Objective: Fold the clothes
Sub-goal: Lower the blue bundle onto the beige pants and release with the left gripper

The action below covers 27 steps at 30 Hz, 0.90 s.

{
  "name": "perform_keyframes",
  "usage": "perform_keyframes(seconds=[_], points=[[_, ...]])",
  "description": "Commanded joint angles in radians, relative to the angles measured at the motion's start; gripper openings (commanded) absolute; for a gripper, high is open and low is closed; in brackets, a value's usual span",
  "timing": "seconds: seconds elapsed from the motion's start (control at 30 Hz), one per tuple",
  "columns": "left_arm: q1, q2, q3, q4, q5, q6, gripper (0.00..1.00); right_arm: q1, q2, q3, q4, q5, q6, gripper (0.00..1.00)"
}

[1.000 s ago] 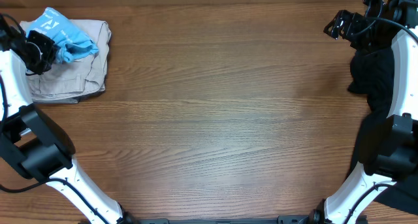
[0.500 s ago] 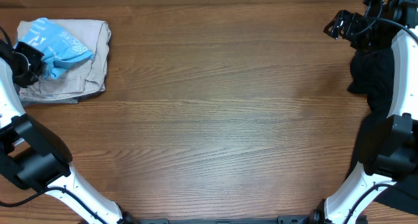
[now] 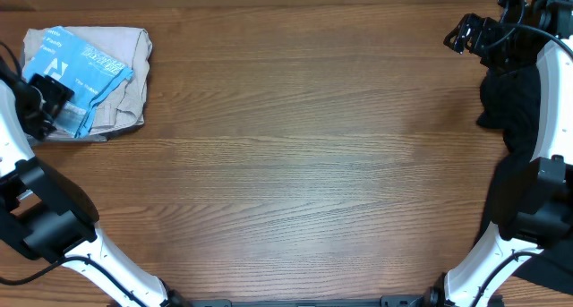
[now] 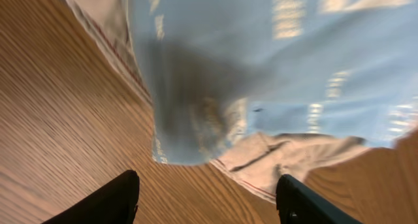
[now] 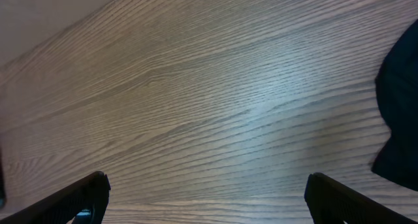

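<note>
Nearby at far left, the left gripper [image 4: 208,188], jaws apart and empty, could snag the blue T-shirt [image 3: 82,67], dragging it unfolded.

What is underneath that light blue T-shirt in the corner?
The light blue T-shirt lies on a folded beige garment, whose edges show past it, on the wooden table. The shirt covers much of the beige piece, so what sort of garment it is stays hidden.
</note>
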Motion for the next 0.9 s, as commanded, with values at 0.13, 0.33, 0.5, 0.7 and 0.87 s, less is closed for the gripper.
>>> perform_keyframes(seconds=[0.13, 0.33, 0.5, 0.7, 0.87], points=[[0.010, -0.019, 0.132, 0.024, 0.028, 0.231, 0.14, -0.003, -0.006, 0.009, 0.002, 0.006, 0.004, 1.00], [0.010, -0.009, 0.039, 0.094, 0.109, 0.379, 0.04, -0.003, -0.006, 0.009, 0.002, 0.006, 0.004, 1.00], [0.028, -0.009, -0.063, 0.114, 0.108, 0.383, 0.04, -0.003, -0.006, 0.009, 0.002, 0.006, 0.004, 1.00], [0.059, -0.008, -0.182, 0.223, 0.078, 0.383, 0.04, -0.003, -0.006, 0.009, 0.002, 0.006, 0.004, 1.00], [0.075, -0.008, -0.293, 0.344, 0.052, 0.383, 0.04, -0.003, -0.006, 0.009, 0.002, 0.006, 0.004, 1.00]])
